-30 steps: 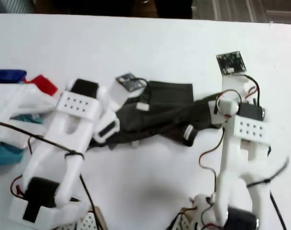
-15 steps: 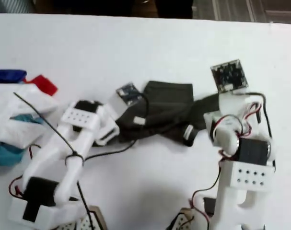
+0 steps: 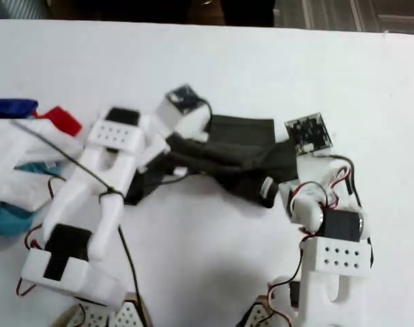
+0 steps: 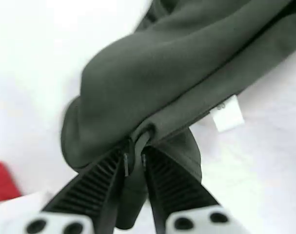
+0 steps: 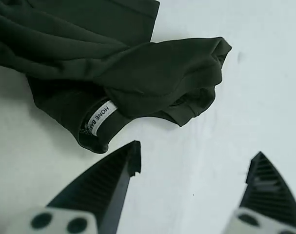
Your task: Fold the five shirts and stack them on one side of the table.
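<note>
The shirt [image 3: 242, 155], judged soft, light and limp, lay crumpled, a bunched fold clamped in the left gripper [image 4: 134, 155]; the right gripper [image 5: 195, 163] gaped beside its labelled edge, the likely second hold.

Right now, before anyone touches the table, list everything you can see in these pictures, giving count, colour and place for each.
table: one, white, under everything.
dark shirt: one, dark grey, crumpled at the table's middle.
labels: two, white, on the dark shirt, one at the edge nearest the right gripper, one beside the left gripper.
pile of clothes: one pile, white, blue, red and teal, at the table's left edge; the number of pieces cannot be told.
left gripper: one, black, shut on a fold of the dark shirt.
right gripper: one, black, open over bare table beside the dark shirt, holding nothing.
</note>
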